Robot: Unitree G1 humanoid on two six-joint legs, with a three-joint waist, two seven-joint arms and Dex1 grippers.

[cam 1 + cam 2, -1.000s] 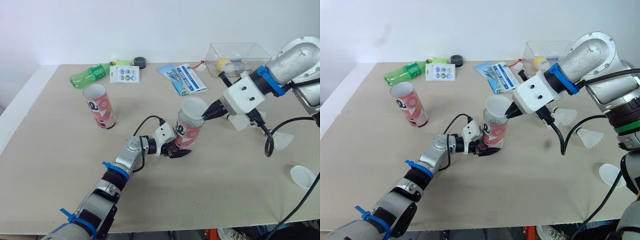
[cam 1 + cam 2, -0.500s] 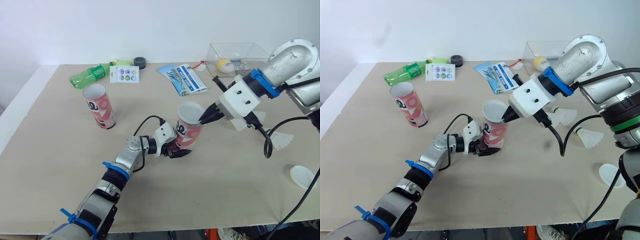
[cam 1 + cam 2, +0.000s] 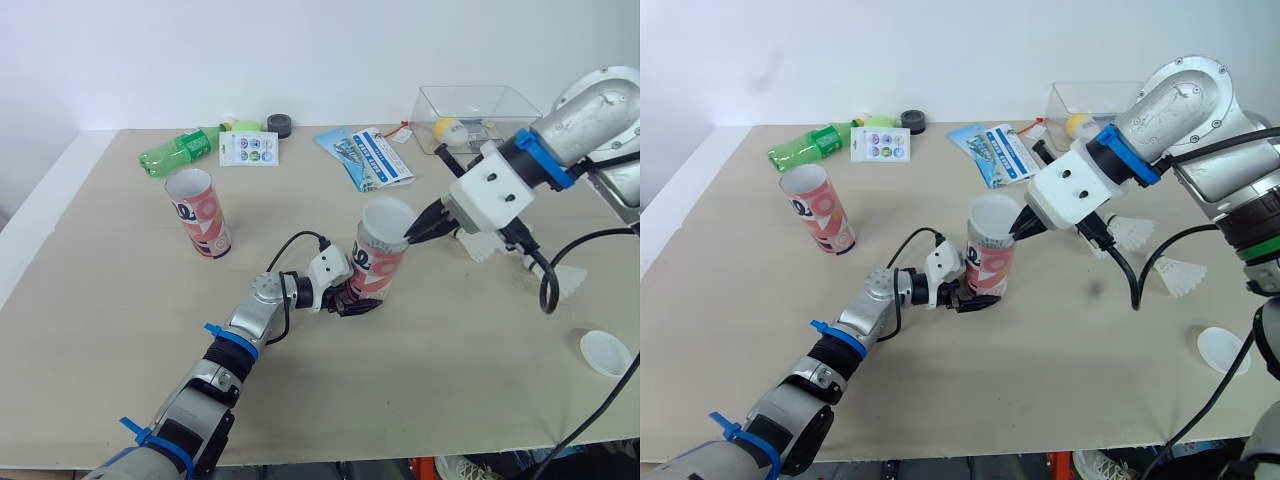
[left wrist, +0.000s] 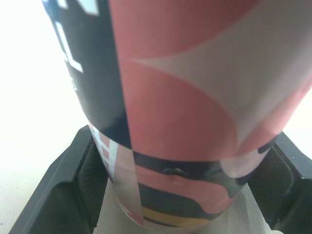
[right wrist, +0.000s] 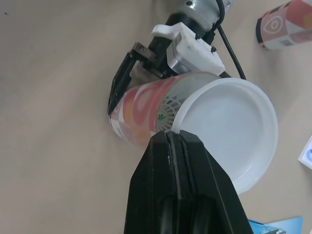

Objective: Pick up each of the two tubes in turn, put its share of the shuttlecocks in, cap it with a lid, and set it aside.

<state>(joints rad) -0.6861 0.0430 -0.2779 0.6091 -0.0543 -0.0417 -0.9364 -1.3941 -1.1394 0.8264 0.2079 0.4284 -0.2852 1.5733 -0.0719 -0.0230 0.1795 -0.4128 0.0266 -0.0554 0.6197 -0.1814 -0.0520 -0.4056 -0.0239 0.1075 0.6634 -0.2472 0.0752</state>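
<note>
Near the table's centre, the left gripper (image 3: 350, 302) is clamped on the base of an upright tube (image 3: 377, 265). The right gripper (image 3: 410, 232) pinches the rim of a white lid (image 5: 229, 129) held at the tube's mouth. A second tube (image 3: 200, 212) stands upright toward the left rear, and a spare lid (image 3: 606, 353) lies near the right front corner.
</note>
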